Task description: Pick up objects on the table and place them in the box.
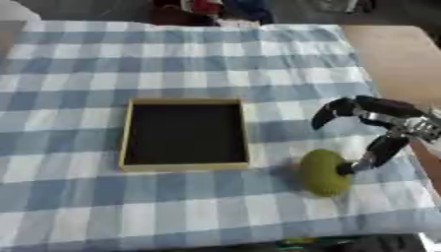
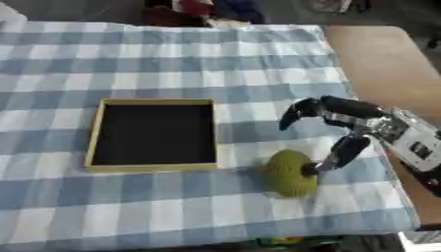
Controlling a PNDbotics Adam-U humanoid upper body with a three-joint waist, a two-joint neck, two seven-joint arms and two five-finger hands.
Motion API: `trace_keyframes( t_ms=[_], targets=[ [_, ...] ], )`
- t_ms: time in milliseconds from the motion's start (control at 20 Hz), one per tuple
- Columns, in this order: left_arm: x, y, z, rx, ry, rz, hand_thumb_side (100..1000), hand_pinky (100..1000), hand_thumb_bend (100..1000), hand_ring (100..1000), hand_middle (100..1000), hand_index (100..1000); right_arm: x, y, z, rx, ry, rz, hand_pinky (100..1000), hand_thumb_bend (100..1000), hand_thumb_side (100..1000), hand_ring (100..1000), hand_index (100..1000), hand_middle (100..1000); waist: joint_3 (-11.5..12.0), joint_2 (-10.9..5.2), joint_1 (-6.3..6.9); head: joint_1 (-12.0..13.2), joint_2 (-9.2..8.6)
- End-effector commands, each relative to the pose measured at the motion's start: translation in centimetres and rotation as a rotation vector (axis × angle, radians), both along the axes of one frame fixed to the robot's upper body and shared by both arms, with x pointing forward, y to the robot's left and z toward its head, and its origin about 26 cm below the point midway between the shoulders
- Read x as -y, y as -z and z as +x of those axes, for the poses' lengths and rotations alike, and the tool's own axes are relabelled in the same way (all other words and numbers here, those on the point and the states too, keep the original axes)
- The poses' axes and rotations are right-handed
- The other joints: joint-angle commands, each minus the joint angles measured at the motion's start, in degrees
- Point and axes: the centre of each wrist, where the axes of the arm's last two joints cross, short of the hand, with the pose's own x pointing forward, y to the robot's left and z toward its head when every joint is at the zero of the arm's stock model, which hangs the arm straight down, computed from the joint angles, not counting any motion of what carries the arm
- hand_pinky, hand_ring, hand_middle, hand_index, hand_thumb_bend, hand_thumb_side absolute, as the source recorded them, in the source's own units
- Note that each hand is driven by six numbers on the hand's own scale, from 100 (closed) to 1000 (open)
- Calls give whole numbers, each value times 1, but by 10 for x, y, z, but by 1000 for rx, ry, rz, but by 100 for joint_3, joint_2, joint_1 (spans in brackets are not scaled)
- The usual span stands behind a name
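A blue-and-white checked cloth (image 1: 78, 64) covers the surface (image 2: 379, 59), whose bare tan top shows along the right side of the frame. Left of centre lies a shallow rectangular box (image 1: 127, 133) with a pale yellow rim and a dark, empty inside.

To the right of the box and a little lower in the frame sits a rounded olive-green object (image 2: 289, 173), resting on the cloth just beside the box's lower right corner but apart from it.

The right robot hand (image 2: 353, 125) comes in from the right edge at mid height. It is spread open: the upper fingers (image 1: 331, 112) arch out over the cloth without touching the object, while one lower digit (image 2: 343, 151) points down and its tip meets the right side of the green object. Nothing is enclosed in its grasp.

No brand, label or writing can be read on anything. The left robot hand does not appear.
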Motion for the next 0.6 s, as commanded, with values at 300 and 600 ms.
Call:
trace_keyframes(
  t_ms=[300,600],
  targets=[
    [-1,-15,-1,19,12,61,548,639,100,504,693,819,14,-36,2,85,-66,-35,790,562,301,794,811,737,-60,-88,-65,54,29],
    [-1,-18,-1,23,13,70,551,639,100,504,693,819,8,-37,-3,109,-87,-30,790,574,321,793,815,742,-88,-58,-126,80,29]
  ],
)
